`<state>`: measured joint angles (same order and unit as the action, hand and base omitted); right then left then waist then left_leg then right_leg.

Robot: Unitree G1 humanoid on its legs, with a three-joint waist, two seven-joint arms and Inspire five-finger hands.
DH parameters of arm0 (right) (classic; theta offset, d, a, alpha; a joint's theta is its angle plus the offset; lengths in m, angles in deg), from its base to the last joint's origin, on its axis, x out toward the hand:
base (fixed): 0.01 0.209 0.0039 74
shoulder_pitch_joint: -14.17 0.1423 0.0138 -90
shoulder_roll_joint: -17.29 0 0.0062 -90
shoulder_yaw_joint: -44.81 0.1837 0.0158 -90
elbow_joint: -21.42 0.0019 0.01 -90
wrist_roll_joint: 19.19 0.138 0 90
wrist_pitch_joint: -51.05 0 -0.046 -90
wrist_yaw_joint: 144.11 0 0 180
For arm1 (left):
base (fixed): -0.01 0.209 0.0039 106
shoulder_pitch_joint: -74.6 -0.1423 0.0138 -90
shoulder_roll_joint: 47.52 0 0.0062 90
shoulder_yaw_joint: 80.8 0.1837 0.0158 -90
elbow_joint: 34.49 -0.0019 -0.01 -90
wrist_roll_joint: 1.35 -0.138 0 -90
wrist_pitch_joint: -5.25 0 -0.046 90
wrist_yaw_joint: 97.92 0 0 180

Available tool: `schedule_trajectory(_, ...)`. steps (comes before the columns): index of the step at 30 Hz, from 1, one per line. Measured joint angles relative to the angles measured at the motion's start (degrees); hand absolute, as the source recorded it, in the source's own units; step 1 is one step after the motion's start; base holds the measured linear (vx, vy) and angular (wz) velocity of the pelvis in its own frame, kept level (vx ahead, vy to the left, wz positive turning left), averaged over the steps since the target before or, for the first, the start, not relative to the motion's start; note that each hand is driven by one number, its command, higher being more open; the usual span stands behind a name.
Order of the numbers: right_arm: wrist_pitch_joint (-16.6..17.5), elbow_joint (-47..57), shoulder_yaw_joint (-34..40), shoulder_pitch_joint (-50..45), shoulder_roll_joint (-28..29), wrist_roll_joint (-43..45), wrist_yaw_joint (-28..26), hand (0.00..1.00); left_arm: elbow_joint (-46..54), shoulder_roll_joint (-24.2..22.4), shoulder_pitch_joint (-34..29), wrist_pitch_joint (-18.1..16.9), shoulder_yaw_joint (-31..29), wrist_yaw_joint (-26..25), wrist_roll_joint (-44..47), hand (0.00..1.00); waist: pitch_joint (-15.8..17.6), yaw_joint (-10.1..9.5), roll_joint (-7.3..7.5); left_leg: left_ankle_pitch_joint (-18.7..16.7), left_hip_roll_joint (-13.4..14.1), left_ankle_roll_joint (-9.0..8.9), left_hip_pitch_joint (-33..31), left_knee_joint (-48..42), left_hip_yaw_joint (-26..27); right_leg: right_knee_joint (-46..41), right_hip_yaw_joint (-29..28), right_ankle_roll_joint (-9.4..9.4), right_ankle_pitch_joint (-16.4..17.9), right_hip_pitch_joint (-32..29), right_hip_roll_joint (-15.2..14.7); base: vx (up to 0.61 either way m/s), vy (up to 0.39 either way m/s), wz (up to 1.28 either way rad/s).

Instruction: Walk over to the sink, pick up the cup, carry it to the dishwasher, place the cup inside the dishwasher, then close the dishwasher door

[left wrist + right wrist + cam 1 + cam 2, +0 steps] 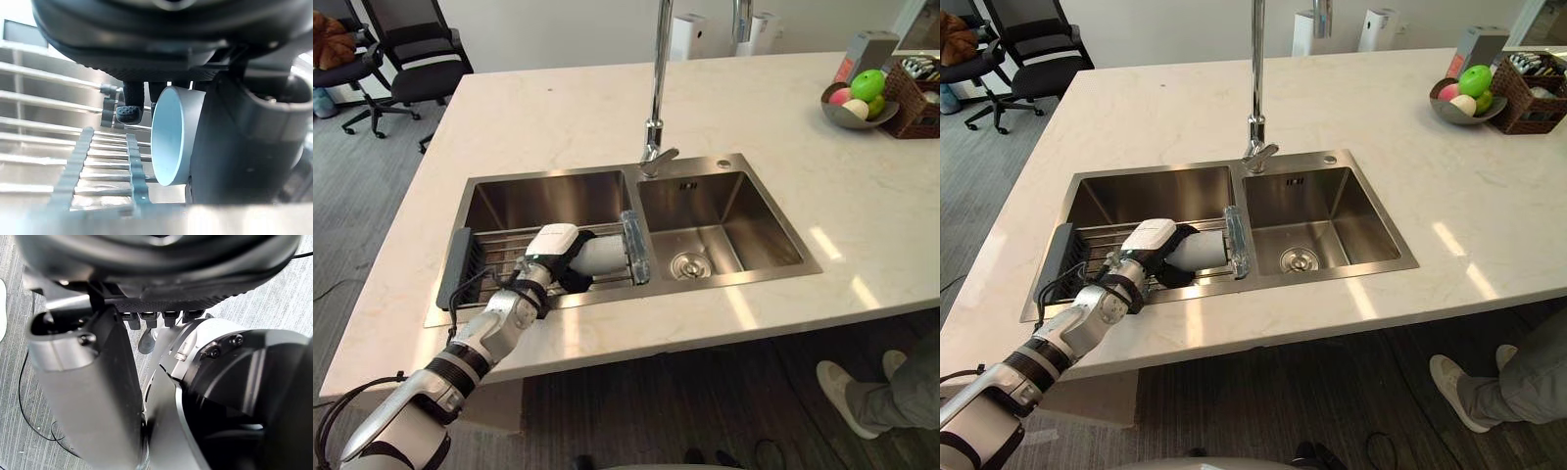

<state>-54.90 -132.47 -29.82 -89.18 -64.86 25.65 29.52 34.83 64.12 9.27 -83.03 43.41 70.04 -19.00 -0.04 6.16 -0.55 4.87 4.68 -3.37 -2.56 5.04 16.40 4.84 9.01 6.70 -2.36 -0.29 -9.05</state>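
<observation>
left hand closed round the cup in the sink

nearest, a person's shoe (840, 392) on the floor; the right hand (161, 289) hangs over the floor, its state i cannot tell. the left hand (553, 250) grips the pale cup (604, 255), thumb one side and fingers the other, the cup on its side on the rack (494, 259) in the left basin of the sink (754, 225). behind stands the tap (658, 88); far across the bench (558, 117), a fruit bowl (847, 117).

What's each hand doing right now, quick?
Left hand: shut on the cup, in the sink.
Right hand: open, holding nothing.
</observation>
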Motion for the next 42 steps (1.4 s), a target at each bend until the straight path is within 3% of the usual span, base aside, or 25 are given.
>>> schedule_trajectory(3,-0.1,-0.3,0.1,0.1,-0.3,0.0,-0.3,1.0,6.1,-1.0,-4.9,-1.5,-4.2,-1.8,12.4,0.0,0.1,-0.48,-0.09,0.0,-0.1,0.04,-0.4,0.0,-2.1,0.0,1.1,0.04,0.0,0.0,0.0,0.01,-0.02,0.13)
schedule_trajectory(8,-0.4,-1.1,3.2,0.4,-0.4,-1.4,-0.7,1.0,14.4,-6.2,-10.9,-4.2,-13.8,-2.3,24.3,0.0,0.4,-2.51,-0.54,0.3,-0.2,0.1,-0.9,0.0,-4.3,-0.1,3.6,-0.09,0.1,0.8,0.0,0.0,-0.017,0.19)
schedule_trajectory(17,-1.0,-1.6,12.5,-0.6,0.5,-6.8,-2.4,1.0,18.7,-9.2,-16.3,-11.2,-34.8,-11.3,27.9,0.0,0.8,-7.04,-1.0,0.9,-0.3,0.05,-1.6,0.2,-8.1,-1.9,7.3,-0.75,2.5,1.7,0.0,-0.04,-0.013,0.23)
schedule_trajectory(22,-0.4,-2.7,20.0,0.1,1.6,-10.9,-3.5,1.0,21.2,-10.8,-18.9,-13.2,-47.7,-17.4,28.4,0.0,0.7,-9.06,-0.81,1.2,-0.2,-0.06,-2.5,-0.1,-9.5,-3.7,7.7,0.26,3.2,1.2,0.0,0.03,-0.008,0.14)
schedule_trajectory(27,-1.4,-2.2,22.1,1.2,1.9,-17.7,-3.5,1.0,21.3,-12.1,-23.2,-16.0,-59.2,-16.4,49.5,0.0,0.7,-11.56,-0.8,2.2,-0.5,0.06,-4.2,-0.4,-13.7,-6.5,11.7,0.12,5.0,1.1,-0.1,-0.01,-0.013,0.39)
schedule_trajectory(31,-1.2,1.6,18.7,0.0,3.4,-21.8,-3.0,1.0,23.6,-12.3,-29.0,-16.0,-65.3,-14.4,54.7,0.0,1.5,-13.29,-1.07,2.9,-1.6,-0.23,-8.7,-3.4,-21.4,-11.5,19.7,-0.46,8.5,1.2,-0.9,-0.09,-0.024,1.14)
schedule_trajectory(32,-0.6,2.1,18.5,-0.4,3.5,-21.8,-2.8,1.0,23.8,-12.3,-30.7,-16.0,-69.6,-13.1,55.5,0.0,2.0,-14.25,-1.4,1.5,-1.6,0.88,-9.7,-3.7,-21.1,-13.0,22.8,-0.41,9.2,1.6,-1.4,-0.1,-0.008,1.14)
schedule_trajectory(33,-0.2,2.6,18.6,-1.0,3.6,-21.3,-2.8,1.0,23.3,-12.3,-31.3,-16.4,-72.7,-12.6,55.9,0.0,2.1,-14.51,-1.3,-0.4,-1.2,3.45,-10.2,-4.1,-17.6,-13.0,25.6,-0.41,9.2,2.7,-1.9,-0.11,0.015,1.48)
schedule_trajectory(34,1.2,2.5,18.6,-1.0,4.1,-21.3,-2.7,1.0,20.9,-12.2,-31.5,-18.2,-77.4,-12.6,52.9,0.0,2.4,-14.52,0.55,-2.8,-1.4,5.65,-11.0,-6.2,-11.1,-13.0,28.5,-0.23,9.3,3.2,-4.6,-0.08,0.076,1.38)
schedule_trajectory(35,2.8,2.5,18.6,-0.9,4.1,-21.7,-2.6,1.0,19.5,-12.1,-32.0,-19.9,-80.7,-12.7,48.8,0.0,2.8,-14.92,0.76,-3.8,0.0,7.08,-13.9,-15.1,-5.9,-14.0,30.3,0.32,9.7,3.0,-6.1,-0.05,0.098,1.12)
schedule_trajectory(36,4.0,2.6,18.7,-0.9,3.9,-22.3,-2.5,1.0,18.9,-12.0,-32.9,-21.1,-82.9,-12.9,46.0,0.0,2.8,-15.63,0.24,-4.8,1.4,8.44,-15.2,-20.5,-3.5,-15.1,31.3,0.39,9.7,3.1,-6.4,-0.02,0.135,0.86)
schedule_trajectory(37,5.8,3.1,19.3,-0.8,2.7,-24.2,-2.3,1.0,18.3,-11.4,-35.6,-23.2,-87.1,-13.2,40.2,0.0,2.5,-16.95,-2.35,-8.3,3.4,10.1,-15.7,-24.4,1.1,-18.6,33.7,0.01,10.8,3.0,-5.9,-0.01,0.141,0.98)
schedule_trajectory(38,7.2,2.4,19.6,-0.5,2.3,-25.0,-2.1,1.0,17.2,-10.0,-36.6,-25.4,-88.7,-13.1,36.9,0.0,2.4,-17.08,-2.81,-8.2,2.1,5.71,-14.4,-21.2,-0.5,-21.8,33.2,-0.68,13.6,2.3,-6.9,-0.09,0.144,1.73)
schedule_trajectory(39,9.1,-0.2,20.5,-0.1,2.3,-25.2,-1.8,1.0,14.8,-8.0,-36.3,-28.0,-88.8,-12.6,34.7,0.0,1.3,-15.52,-2.23,-5.8,-0.4,5.51,-12.6,-12.9,-2.3,-17.7,29.4,-1.46,16.8,1.6,-3.5,-0.06,0.051,2.68)
schedule_trajectory(40,11.1,-1.4,21.9,0.2,3.9,-25.2,-2.0,1.0,12.9,-5.7,-34.2,-28.9,-88.4,-12.2,33.6,0.0,0.4,-12.79,-0.31,-8.4,0.3,10.75,-14.3,-15.6,6.8,-12.4,28.4,-4.5,11.9,0.9,-2.5,-0.05,-0.004,2.79)
schedule_trajectory(41,12.3,-2.1,22.0,0.3,3.8,-25.1,-1.9,1.0,11.7,-4.8,-32.8,-29.6,-87.9,-12.0,32.6,0.0,0.1,-12.6,0.49,-9.2,2.0,11.79,-15.2,-20.7,10.2,-13.4,31.8,-1.03,11.5,1.3,-4.4,0.07,0.004,2.29)
schedule_trajectory(42,13.0,-2.4,21.6,1.0,2.8,-24.6,-1.5,1.0,10.5,-4.4,-32.2,-30.4,-87.7,-11.7,31.6,0.0,0.2,-13.06,0.06,-10.6,6.3,10.94,-14.3,-27.1,14.9,-15.6,34.4,0.01,11.2,1.7,-6.2,0.09,0.143,1.6)
